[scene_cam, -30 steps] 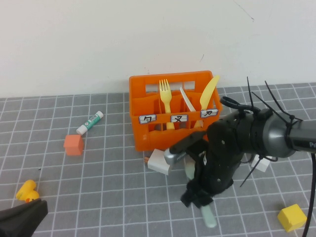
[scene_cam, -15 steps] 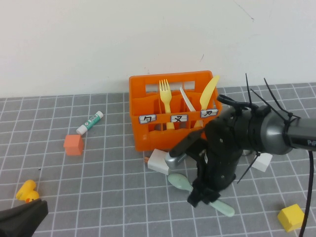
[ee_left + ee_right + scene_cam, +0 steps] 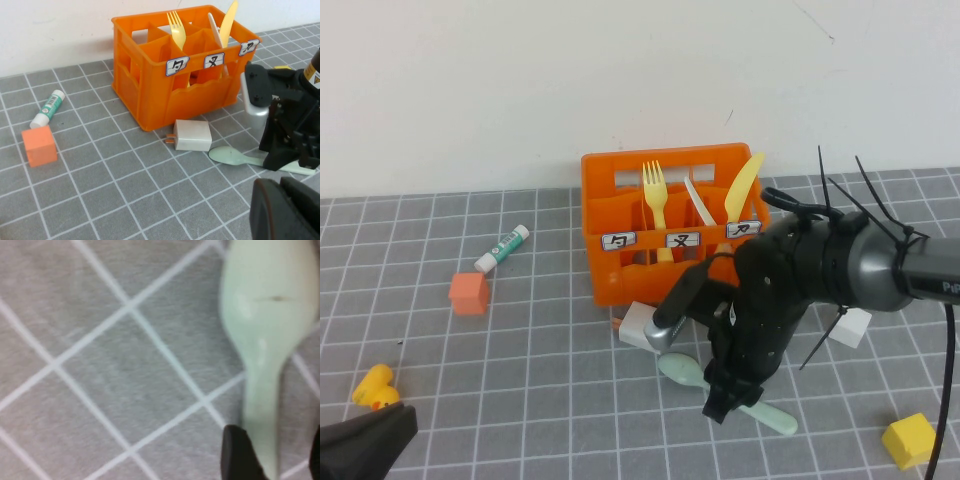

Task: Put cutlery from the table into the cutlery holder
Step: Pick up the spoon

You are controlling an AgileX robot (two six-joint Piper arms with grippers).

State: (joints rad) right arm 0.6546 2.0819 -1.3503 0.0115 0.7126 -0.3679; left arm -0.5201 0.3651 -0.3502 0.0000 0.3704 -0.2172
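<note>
A pale mint-green spoon [image 3: 684, 372] [image 3: 231, 156] lies flat on the grey tiled table [image 3: 550, 400], in front of the orange cutlery holder [image 3: 660, 272] [image 3: 150, 95]. My right gripper [image 3: 730, 400] [image 3: 274, 460] is down over the spoon's [image 3: 265, 315] handle, open, one finger on each side of it. In the holder stand a yellow fork [image 3: 653, 185], a cream-white knife [image 3: 698, 205] and a yellow knife [image 3: 745, 185]. My left gripper [image 3: 365, 445] [image 3: 287, 210] sits shut and empty at the near left corner.
A white charger block [image 3: 642, 328] lies against the holder's front, close to the spoon's bowl. A glue stick [image 3: 502, 248] and an orange cube [image 3: 469, 293] are at the left, a yellow toy [image 3: 375, 388] near left, a yellow cube [image 3: 910, 440] near right.
The spoon has swung from pointing at the near edge to lying slantwise across the tiles. My right gripper has risen slightly and narrowed a little. The left arm is still.
</note>
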